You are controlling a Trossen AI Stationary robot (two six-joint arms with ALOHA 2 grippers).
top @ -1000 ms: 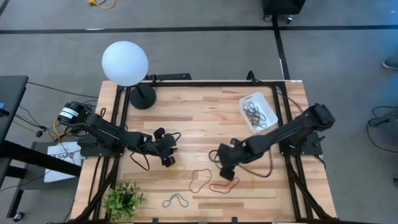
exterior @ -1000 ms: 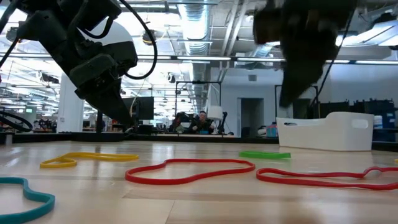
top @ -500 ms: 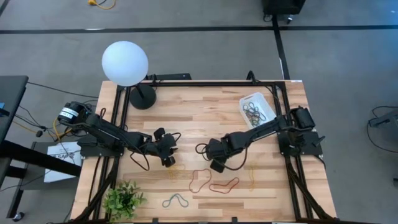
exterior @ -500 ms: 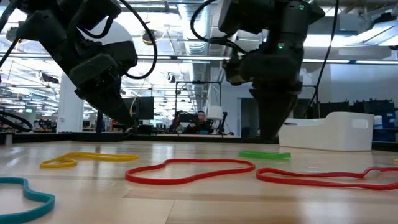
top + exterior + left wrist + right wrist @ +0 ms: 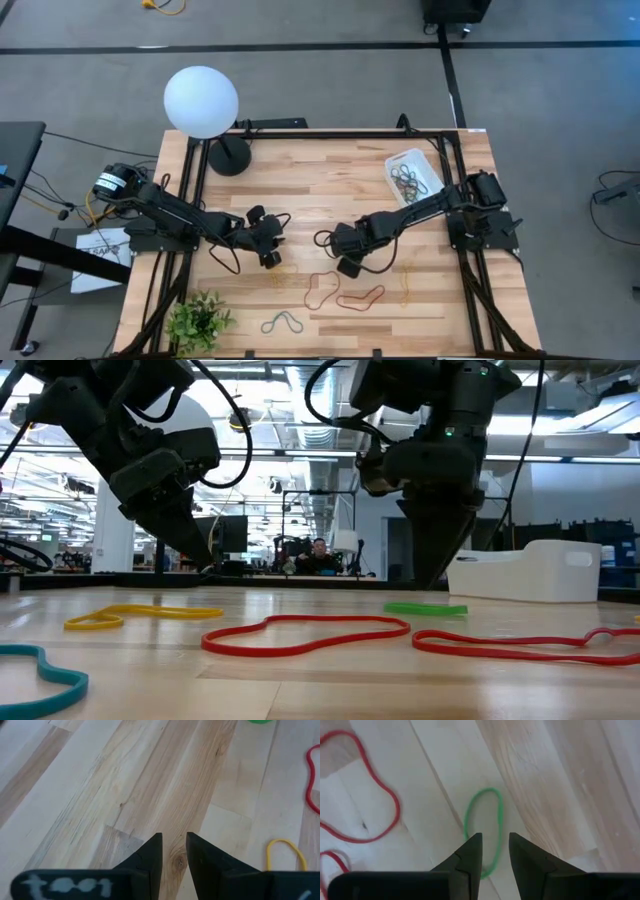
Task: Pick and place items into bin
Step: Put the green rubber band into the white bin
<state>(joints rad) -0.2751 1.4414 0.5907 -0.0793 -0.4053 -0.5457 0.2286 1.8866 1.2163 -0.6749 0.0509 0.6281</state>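
Green band (image 5: 484, 827) lies flat on the wood table (image 5: 330, 180), right gripper (image 5: 494, 851) poised just over it, fingers slightly parted with nothing between them, one end of the loop showing in the gap. Left gripper (image 5: 173, 851) sits left of the green band, tips narrowly apart and empty, a yellow band (image 5: 285, 854) just beside it. White bin (image 5: 414, 180) is far right of the green band, holding several bands; two red bands (image 5: 305, 634) lie just in front.

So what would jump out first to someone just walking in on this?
Probably the big white globe lamp at the table's far left corner. Next, the thin rubber-band loops in red, yellow and grey-blue strewn along the near edge, with the right pincer hanging open above a green loop. The small white plastic bin at the far right already holds a dark tangle of bands.
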